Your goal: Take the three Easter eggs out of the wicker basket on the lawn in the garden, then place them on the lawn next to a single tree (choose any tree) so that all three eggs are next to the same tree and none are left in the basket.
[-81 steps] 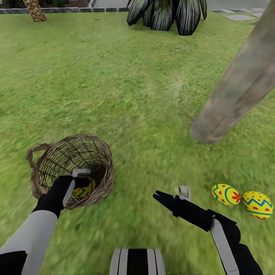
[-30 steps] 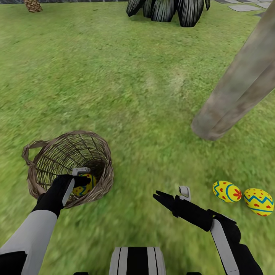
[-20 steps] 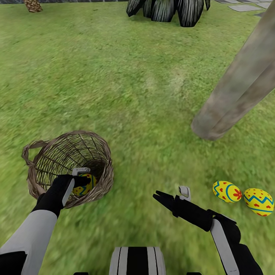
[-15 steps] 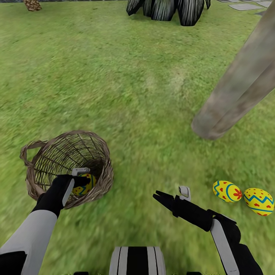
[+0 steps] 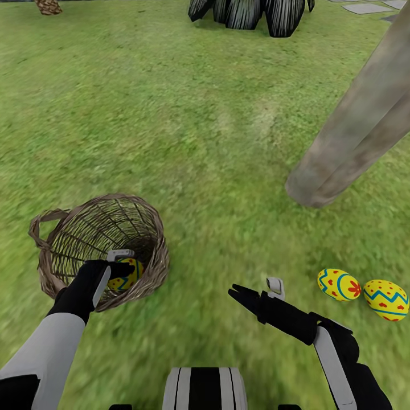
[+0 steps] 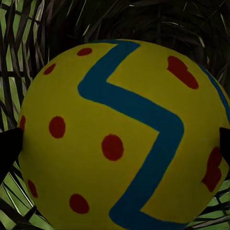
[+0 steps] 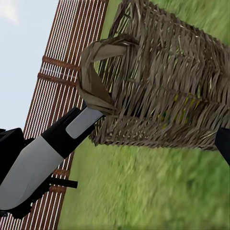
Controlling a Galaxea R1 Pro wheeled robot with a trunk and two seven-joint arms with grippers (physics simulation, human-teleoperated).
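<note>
At the lower left of the head frame, the left gripper (image 5: 121, 263) was found inside the tilted wicker basket (image 5: 68, 225), its fingers set on either side of the third egg (image 5: 126, 277). In the left wrist view that egg (image 6: 122, 134) lay between two dark fingertips (image 6: 8, 148) at its flanks, apparently touching; a grasp was judged likely but no lift was evident. Compared with the pictures of the preceding seconds, the basket had shifted slightly toward the left edge while arm and egg kept their places. The extraction was therefore judged not yet begun, with one egg left in the basket.

At the lower right, two eggs (image 5: 338, 285) (image 5: 386, 299) were recorded on the lawn (image 5: 188, 125), just beside each other and near the base of the tree (image 5: 353, 142). The right gripper (image 5: 259, 290) hovered over grass with fingers spread, empty.

The eggs were smooth, glossy and rounded, yellow with red dots and blue zigzags. The basket was of coarse, open brown weave, and its handle (image 7: 98, 72) appeared as a flat bent strip. The trunk was thick, mottled and bare.
</note>
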